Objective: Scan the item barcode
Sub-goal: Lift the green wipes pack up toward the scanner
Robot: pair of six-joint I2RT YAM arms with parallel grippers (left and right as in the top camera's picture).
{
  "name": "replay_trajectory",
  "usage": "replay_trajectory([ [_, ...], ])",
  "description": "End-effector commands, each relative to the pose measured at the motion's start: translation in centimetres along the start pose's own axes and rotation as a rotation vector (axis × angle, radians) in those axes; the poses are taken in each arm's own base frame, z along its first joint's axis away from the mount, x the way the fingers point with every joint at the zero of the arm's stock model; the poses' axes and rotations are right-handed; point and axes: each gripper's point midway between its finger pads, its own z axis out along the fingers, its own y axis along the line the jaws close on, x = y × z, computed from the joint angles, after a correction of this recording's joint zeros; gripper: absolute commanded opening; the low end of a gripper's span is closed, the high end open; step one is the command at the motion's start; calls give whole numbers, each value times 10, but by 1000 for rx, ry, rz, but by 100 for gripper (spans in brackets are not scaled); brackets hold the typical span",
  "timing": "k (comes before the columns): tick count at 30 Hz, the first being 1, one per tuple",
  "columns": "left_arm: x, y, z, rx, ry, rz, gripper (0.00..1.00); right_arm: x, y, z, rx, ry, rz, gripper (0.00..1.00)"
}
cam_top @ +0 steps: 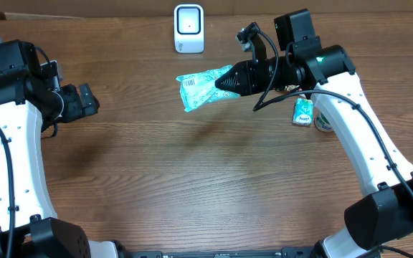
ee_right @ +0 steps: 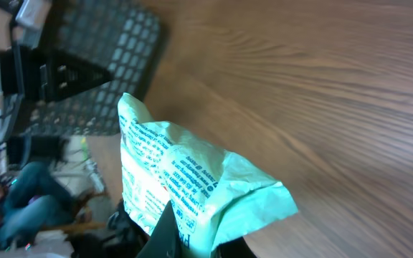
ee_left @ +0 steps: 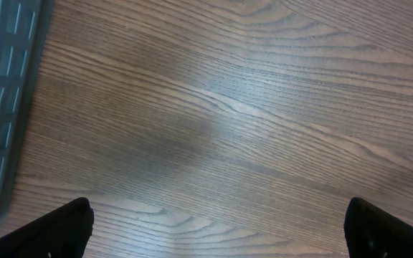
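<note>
Plainly the right tool (cam_top: 221, 80) is clamped shut on one end of the teal packet (cam_top: 198, 89), held above the bench (cam_top: 192, 179), its long axis pointing toward the robot's left. The white scanner (cam_top: 188, 29) stands just beyond the packet, farther back. The left tool (cam_top: 86, 100), wide open and empty, is well apart, so the right arm is nearer.

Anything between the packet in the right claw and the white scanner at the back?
Nothing visible. The right claw is shut on the teal packet, and only bare table lies between it and the scanner. The small green pack sits aside, beneath the right arm.
</note>
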Motion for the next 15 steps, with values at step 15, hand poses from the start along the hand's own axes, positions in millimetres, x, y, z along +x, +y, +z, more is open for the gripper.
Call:
replay_trajectory([
  [15,-1,-3,-4,6,-13,11,100,-142,23,-90,857,-607,-378,4],
])
